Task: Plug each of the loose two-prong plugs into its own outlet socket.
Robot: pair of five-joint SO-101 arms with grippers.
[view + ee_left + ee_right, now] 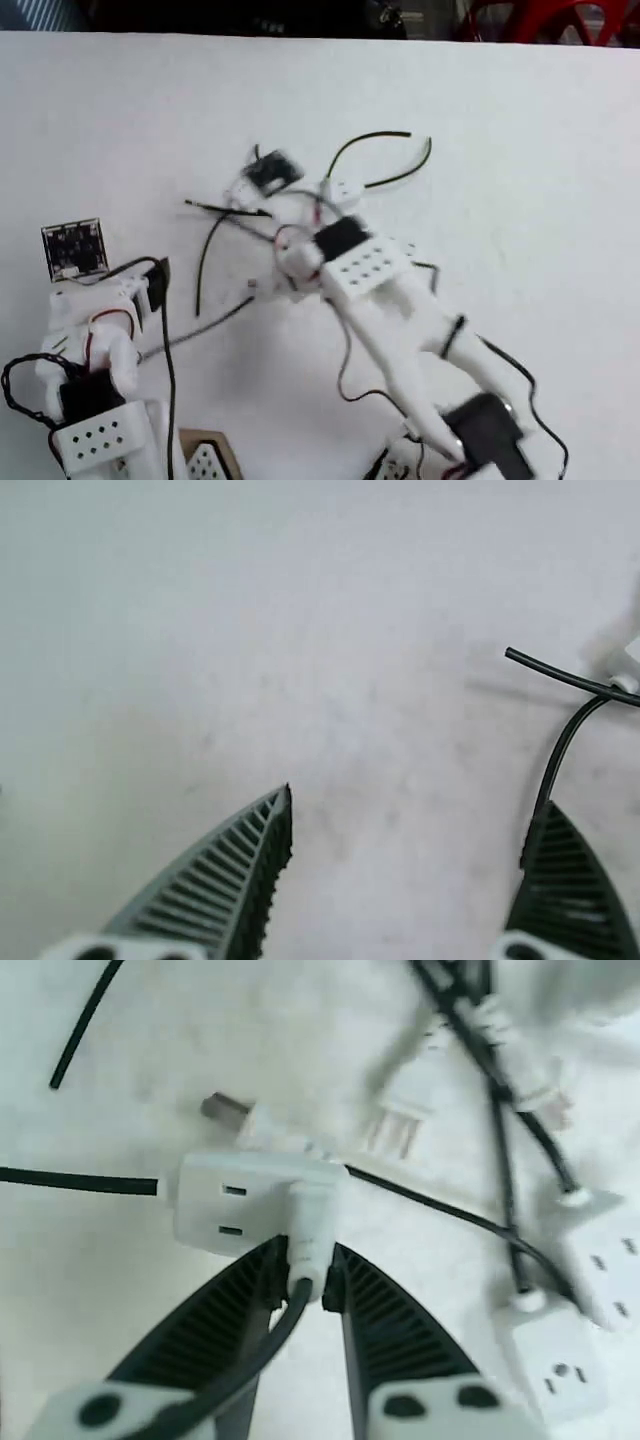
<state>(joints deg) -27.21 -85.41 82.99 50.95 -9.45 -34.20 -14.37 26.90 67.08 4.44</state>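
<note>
A white table (520, 150) spreads across most of what I can see, its top matte and pale. Over at nine o'clock a small dark square card (74, 248) with a pale border lies flat on it. Down near seven o'clock, at the near edge, a brown cardboard-coloured piece (210, 437) pokes in. Beyond the far edge, at one o'clock, a red chair frame (560, 18) stands in a dark room. At eleven o'clock there is something pale and striped (40, 12).

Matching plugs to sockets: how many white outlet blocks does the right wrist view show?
3 outlet blocks: one touching the plug held by the right gripper, two more close together. Others may be hidden.
</note>
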